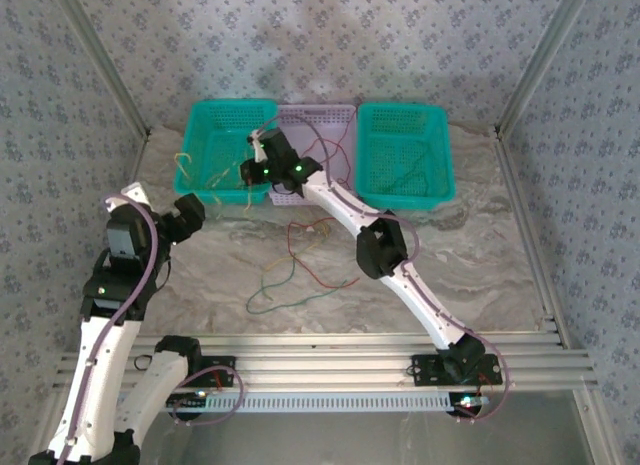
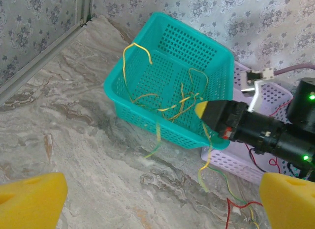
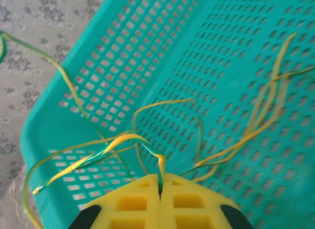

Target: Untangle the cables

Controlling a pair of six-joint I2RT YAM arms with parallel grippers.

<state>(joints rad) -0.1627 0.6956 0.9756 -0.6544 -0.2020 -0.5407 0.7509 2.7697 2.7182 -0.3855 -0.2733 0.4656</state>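
Note:
The cables are thin wires. Yellow-green cables (image 2: 172, 107) lie in the left teal basket (image 2: 129, 97), some hanging over its rim. My right gripper (image 3: 160, 183) is shut on one yellow-green cable (image 3: 123, 143) at about the height of that basket's rim; from above it (image 1: 248, 173) sits at the basket's (image 1: 205, 120) near right corner. Red and green cables (image 1: 300, 270) lie loose on the table. My left gripper (image 2: 157, 204) stands open over bare table, left of the basket, one of its yellow fingers (image 2: 29, 199) at each lower corner; it (image 1: 192, 213) holds nothing.
A lilac basket (image 1: 325, 113) sits between the two teal ones, with red wire trailing from it (image 2: 241, 207). The right teal basket (image 1: 440, 135) holds thin green wires. Metal frame posts and patterned walls enclose the marble table (image 1: 480, 255).

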